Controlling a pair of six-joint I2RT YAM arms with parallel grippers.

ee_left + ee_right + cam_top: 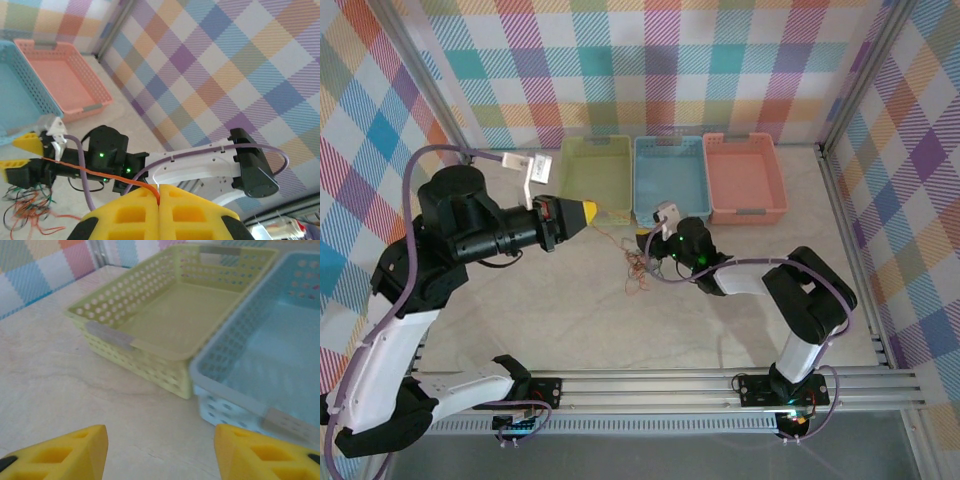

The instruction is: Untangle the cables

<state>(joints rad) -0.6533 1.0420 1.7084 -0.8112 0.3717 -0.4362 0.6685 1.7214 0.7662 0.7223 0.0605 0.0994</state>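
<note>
Cables point(27, 214) cut off below; left tool point(159, 194) pinches orange strand point(100, 174).

Left jaws together, aloft; right jaws apart, low.

I'm seeing the perforated yellow-green basket point(145, 365) looking like matt plastic, the pale veined tabletop point(50, 390) showing smooth, the thin orange cable point(100, 175) looking smooth-coated.
</note>
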